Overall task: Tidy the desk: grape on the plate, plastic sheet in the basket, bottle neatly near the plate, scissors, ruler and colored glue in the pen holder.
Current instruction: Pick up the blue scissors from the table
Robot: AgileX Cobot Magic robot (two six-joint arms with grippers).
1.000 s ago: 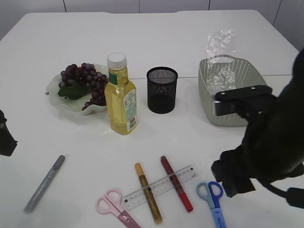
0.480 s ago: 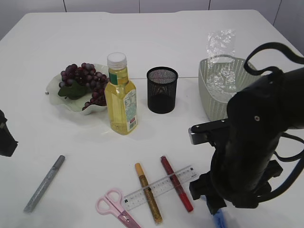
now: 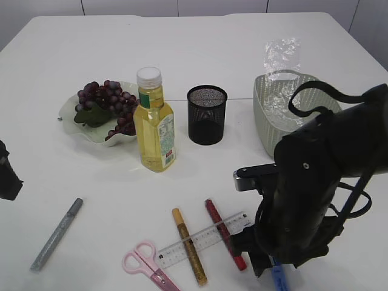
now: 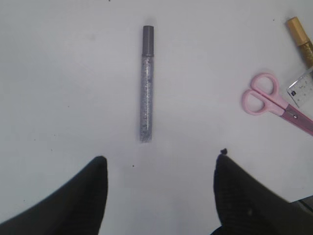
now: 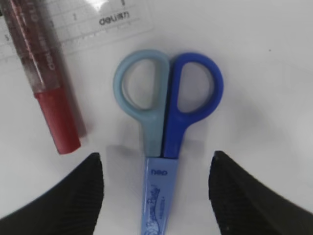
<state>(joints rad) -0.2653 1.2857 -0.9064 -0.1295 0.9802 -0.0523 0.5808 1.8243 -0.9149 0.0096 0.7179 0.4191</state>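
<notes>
Far off from the right claw (image 5: 155,155), well behind it at the back of the room, there is a pale grey wall (image 3: 130,7). It is made of flat panels side by side, with thin dark lines running up between them.

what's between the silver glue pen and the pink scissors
Nothing: in the left wrist view only bare white desk lies between the silver glue pen and the pink scissors. The exterior view shows the same gap.
</notes>
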